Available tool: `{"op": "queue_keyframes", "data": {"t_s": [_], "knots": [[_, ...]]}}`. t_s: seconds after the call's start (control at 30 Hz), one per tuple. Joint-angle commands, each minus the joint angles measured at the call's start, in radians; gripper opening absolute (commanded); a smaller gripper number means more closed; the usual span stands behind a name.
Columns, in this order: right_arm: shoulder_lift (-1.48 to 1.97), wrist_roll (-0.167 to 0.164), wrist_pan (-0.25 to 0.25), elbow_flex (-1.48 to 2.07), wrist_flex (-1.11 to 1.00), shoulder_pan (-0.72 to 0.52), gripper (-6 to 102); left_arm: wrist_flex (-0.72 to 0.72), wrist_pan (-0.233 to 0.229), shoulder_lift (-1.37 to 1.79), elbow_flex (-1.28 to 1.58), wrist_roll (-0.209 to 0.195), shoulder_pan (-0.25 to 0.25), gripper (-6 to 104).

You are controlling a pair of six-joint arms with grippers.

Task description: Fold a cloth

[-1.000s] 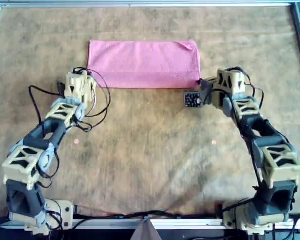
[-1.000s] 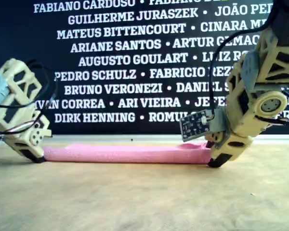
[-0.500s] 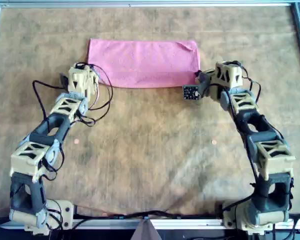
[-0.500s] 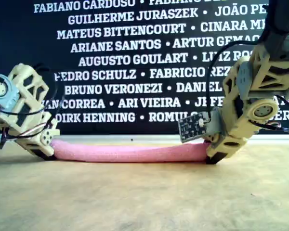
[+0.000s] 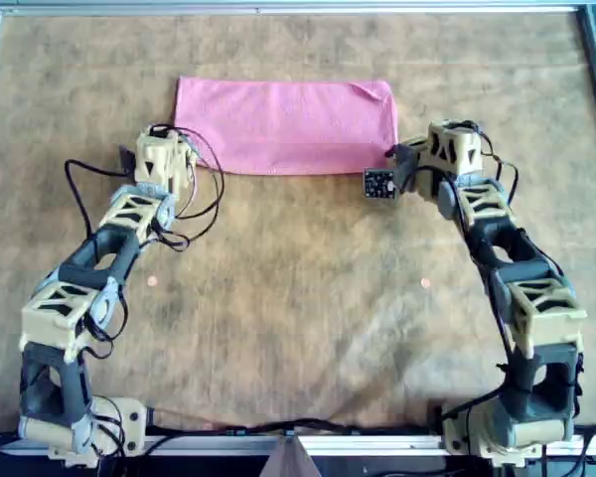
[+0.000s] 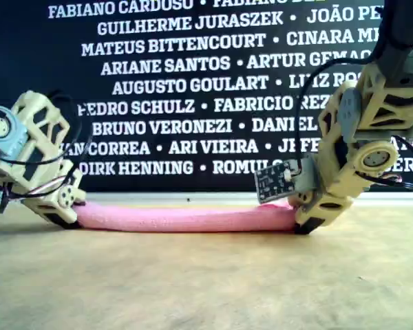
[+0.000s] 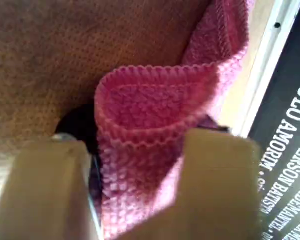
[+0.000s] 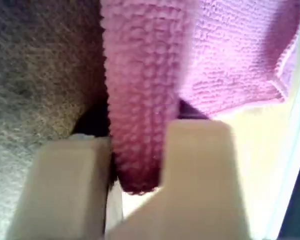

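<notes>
— Both arms are sitting closer together than they were a second ago; since the half-second mark, though, hardly anything is changing.

— And where is the cloth (image 5: 286,126) lying?

— Near the far edge of the brown mat (image 5: 298,298), about midway along it in the overhead view. It is showing as a long pink strip, so one fold looks done already.

— Are the grippers holding it?

— Yes, both. The left gripper (image 7: 135,175) is clamping the near corner on the overhead view's left; its wrist view is showing a doubled loop of pink terry squeezed between the two tan fingers (image 7: 50,190). The right gripper (image 8: 135,165) is pinching the near corner on the overhead view's right, with a thick roll of fabric wedged between its fingers (image 8: 200,170).

— Is it coming off the mat?

— Barely. From the exterior view the pink band (image 6: 186,218) is sagging a little in the middle and rising slightly at each end where the jaws are gripping. The little circuit board (image 6: 274,181) on the right arm is hanging just above that end.

— So how far along, would you say?

— Roughly halfway, I am guessing. What is left seems to be another fold, then letting go.
</notes>
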Motion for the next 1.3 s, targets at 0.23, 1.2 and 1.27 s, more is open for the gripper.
{"op": "queue_keyframes", "data": {"t_s": [0.23, 1.2, 1.27], "knots": [[0.055, 0.006, -0.011, -0.066, -0.044, 0.000, 2, -0.015, 0.009, 0.038, -0.040, -0.014, -0.021, -2], [0.505, -0.009, -0.012, 0.509, -0.034, 0.002, 2, 0.002, -0.006, 0.426, 0.446, 0.000, -0.155, 1], [0.532, -0.009, -0.012, 0.538, -0.034, 0.002, 2, 0.002, -0.006, 0.449, 0.480, 0.000, -0.156, 1]]}}
